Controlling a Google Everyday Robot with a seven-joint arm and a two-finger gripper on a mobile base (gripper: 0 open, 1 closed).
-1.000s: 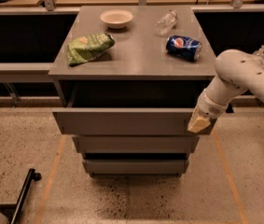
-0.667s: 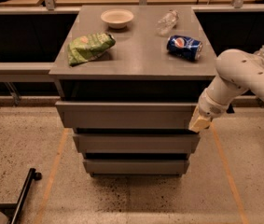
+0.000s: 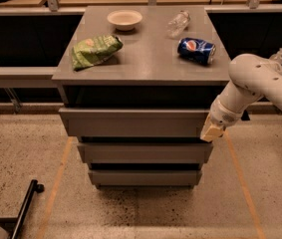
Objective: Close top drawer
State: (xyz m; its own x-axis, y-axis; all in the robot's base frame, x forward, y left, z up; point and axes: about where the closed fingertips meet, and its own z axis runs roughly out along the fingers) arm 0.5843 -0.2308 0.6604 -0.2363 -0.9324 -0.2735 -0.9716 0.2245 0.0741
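The top drawer (image 3: pixel 133 122) is a wide matte grey drawer with a plain front panel, just under the cabinet top. It stands pulled out a little, with a dark gap above it. My gripper (image 3: pixel 211 129) sits at the drawer front's right end, its cream tip against the right edge of the panel. The white arm (image 3: pixel 252 81) reaches in from the right.
Two lower grey drawer fronts (image 3: pixel 144 153) sit below. On the cabinet top (image 3: pixel 145 59) lie a green chip bag (image 3: pixel 95 50), a white bowl (image 3: pixel 124 19), a clear bottle (image 3: pixel 178 23) and a blue soda can (image 3: pixel 196 50). A black stand (image 3: pixel 23 210) lies on the floor at lower left.
The top drawer front has slid back toward the cabinet, and my gripper has stayed at the right end.
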